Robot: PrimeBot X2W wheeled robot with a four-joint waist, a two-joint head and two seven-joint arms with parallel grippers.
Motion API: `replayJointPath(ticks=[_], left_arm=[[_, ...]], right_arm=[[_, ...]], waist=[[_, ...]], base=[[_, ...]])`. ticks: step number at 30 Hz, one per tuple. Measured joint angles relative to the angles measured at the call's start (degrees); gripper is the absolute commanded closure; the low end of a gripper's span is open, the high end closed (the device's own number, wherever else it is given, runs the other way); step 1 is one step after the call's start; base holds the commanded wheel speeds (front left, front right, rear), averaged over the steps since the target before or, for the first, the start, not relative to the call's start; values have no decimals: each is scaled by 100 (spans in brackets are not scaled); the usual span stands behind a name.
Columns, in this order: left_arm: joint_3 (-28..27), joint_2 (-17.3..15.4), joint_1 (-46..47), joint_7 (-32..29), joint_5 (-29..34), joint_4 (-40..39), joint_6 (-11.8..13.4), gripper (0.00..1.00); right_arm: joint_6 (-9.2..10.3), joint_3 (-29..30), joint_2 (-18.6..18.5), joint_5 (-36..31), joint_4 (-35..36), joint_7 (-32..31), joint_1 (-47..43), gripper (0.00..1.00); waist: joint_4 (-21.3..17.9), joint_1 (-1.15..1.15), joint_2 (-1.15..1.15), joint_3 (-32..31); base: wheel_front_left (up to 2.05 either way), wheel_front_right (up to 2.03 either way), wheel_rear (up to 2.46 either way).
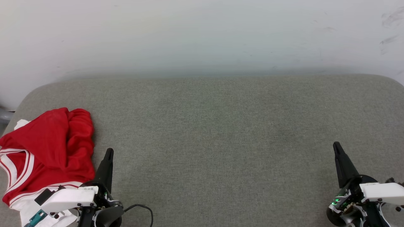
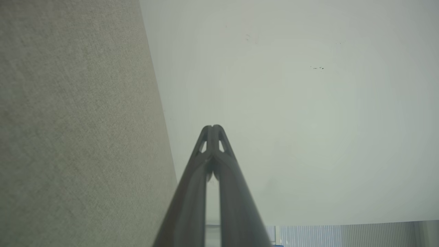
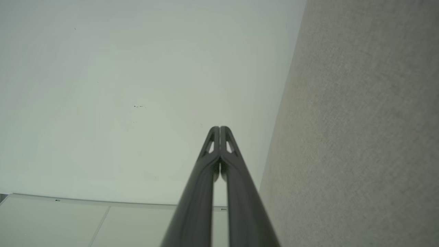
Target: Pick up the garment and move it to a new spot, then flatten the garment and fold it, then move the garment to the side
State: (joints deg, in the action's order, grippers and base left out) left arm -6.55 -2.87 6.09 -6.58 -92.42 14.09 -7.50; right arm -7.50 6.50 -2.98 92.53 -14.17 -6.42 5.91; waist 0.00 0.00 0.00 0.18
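The garment (image 1: 47,151), a red jersey with white, red-striped trim, lies crumpled at the left end of the grey fabric surface (image 1: 221,132). My left gripper (image 1: 109,151) stands just right of it, shut and empty, its fingertips pointing up the view and apart from the cloth. In the left wrist view the left gripper (image 2: 213,127) has its tips pressed together, with nothing between them. My right gripper (image 1: 336,145) rests far away at the lower right, shut and empty. The right wrist view shows the right gripper (image 3: 219,128) with its tips meeting.
A pale wall (image 1: 202,34) rises behind the surface's curved far edge. A black cable (image 1: 142,208) loops beside the left wrist. Part of the garment's white hem lies under the left forearm (image 1: 68,197).
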Motion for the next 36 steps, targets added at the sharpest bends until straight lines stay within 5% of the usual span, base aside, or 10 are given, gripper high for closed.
replayJointPath(ticks=[12,13,30,36], left_arm=[[0,0,0,0,0,0,0,100],[7,2,-14,2,0,38,1,0],[493,7,-202,390,215,-193,2,0],[620,-10,-203,549,632,-444,2,0]], right_arm=[[0,0,0,0,0,0,0,100],[0,-1,1,1,-32,1,-24,0],[2,-270,20,-160,255,397,-270,0],[2,-313,21,-708,393,546,-366,0]], waist=[[0,0,0,0],[0,0,0,0],[52,0,0,-18],[83,1,0,-31]], base=[[0,0,0],[0,0,0],[0,0,0],[0,0,0]])
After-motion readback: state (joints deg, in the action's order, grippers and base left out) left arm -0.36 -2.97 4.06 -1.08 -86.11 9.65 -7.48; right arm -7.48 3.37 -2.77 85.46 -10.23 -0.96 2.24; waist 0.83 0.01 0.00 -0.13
